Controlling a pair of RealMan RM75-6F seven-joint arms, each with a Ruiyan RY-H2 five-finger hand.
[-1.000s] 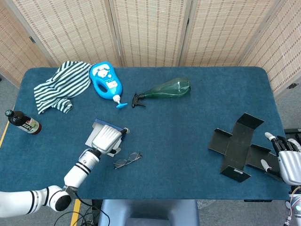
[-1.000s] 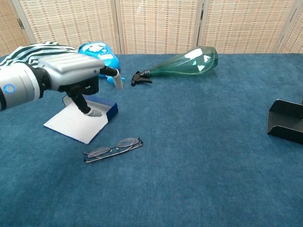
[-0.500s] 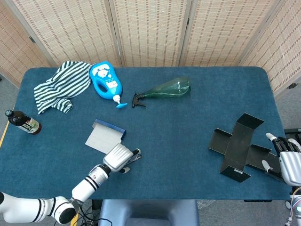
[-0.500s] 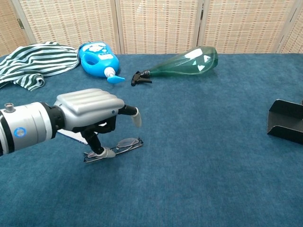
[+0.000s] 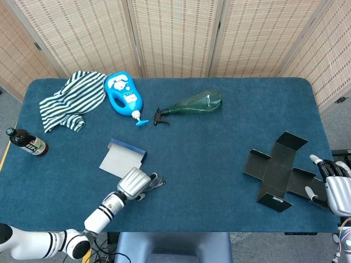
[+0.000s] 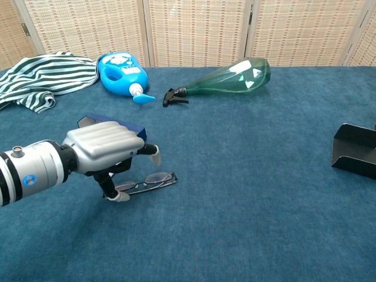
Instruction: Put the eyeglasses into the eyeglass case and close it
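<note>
Left hand (image 6: 106, 148) hovers palm down over the folded eyeglasses (image 6: 148, 181) on the blue table (image 6: 247, 194), one fingertip touching their left end, fingers apart and holding nothing. The head view shows the open eyeglass case (image 5: 122, 159) and the right hand (image 5: 335, 186), fingers spread, beside a flattened black box (image 5: 278, 170).

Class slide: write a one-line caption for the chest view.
Left robot hand reaches down over folded eyeglasses on the blue table.

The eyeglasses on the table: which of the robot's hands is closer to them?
The left. Its left hand hangs right over the eyeglasses, fingertips down at their near end. The right hand sits far off at the table's opposite edge, beside the black unfolded box.
</note>
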